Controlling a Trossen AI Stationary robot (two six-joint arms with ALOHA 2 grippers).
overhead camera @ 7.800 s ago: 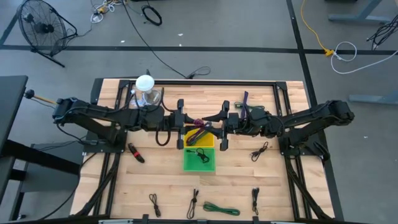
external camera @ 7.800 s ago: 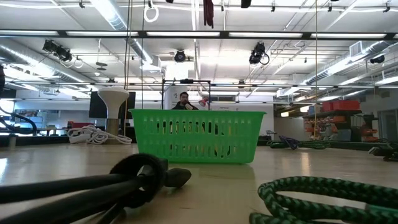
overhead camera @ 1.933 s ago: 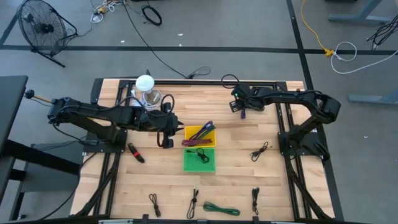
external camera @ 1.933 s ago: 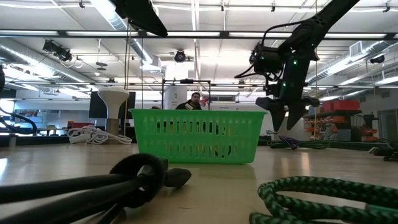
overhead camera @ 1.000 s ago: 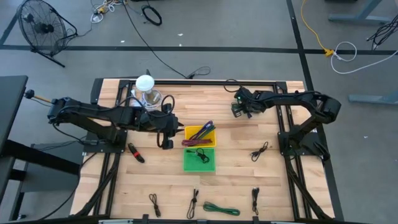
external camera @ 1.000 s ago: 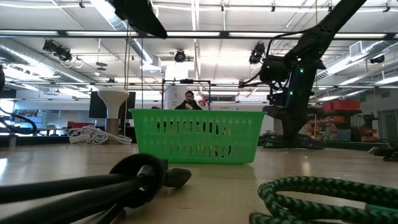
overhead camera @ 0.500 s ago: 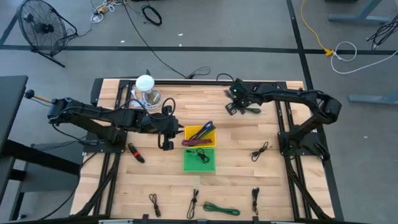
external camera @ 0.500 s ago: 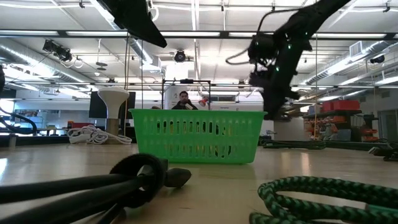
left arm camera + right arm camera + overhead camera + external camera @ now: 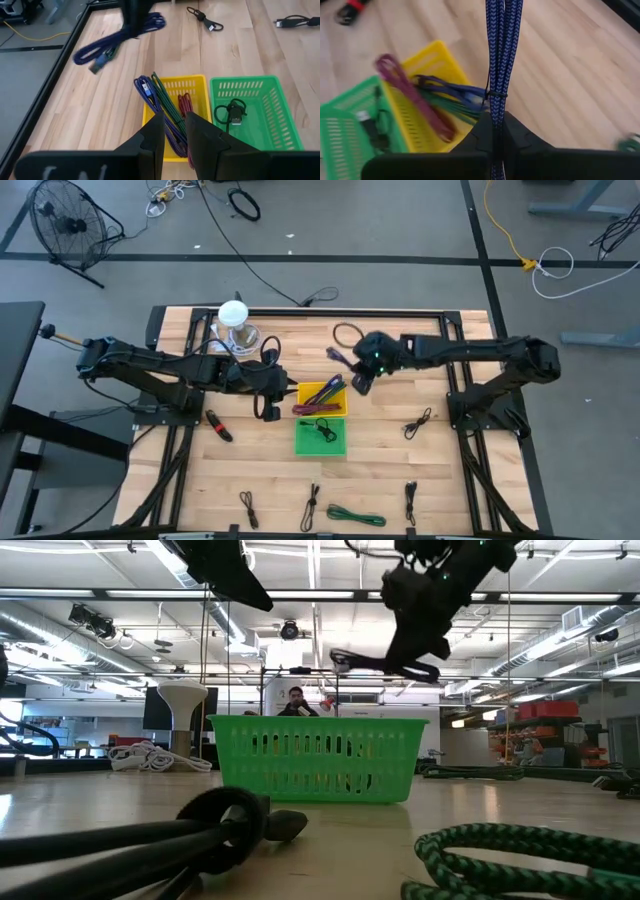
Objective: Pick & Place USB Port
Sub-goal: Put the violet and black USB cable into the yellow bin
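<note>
Blue cable (image 9: pixel 502 55): it hangs in the air, held up above the desk (image 9: pixel 400 470), just beside the yellow basket (image 9: pixel 322 398). It is folded into a bunch and tied in the middle.
Right gripper (image 9: pixel 362 376): its fingers are clenched tight on the blue cable. It is over the middle of the desk, next to the yellow basket, on the right arm's side.
Left gripper (image 9: pixel 268 411): it hovers on the other side of the yellow basket. Its fingers (image 9: pixel 155 135) stand a little apart and hold nothing.
Yellow basket: it sits in the middle of the desk. Inside are blue, green and red cables (image 9: pixel 167 112), and some stick out over the rim.
Green basket (image 9: pixel 321 436): it touches the yellow basket, on the side nearer the front edge. A black cable (image 9: pixel 232 114) lies in it.
Other cables: some small black ones and a green one (image 9: pixel 355 516) lie near the front edge of the desk. One more black cable (image 9: pixel 418 423) lies farther to the right.
Far off: a person (image 9: pixel 295 703) shows behind the green basket in the low view.
</note>
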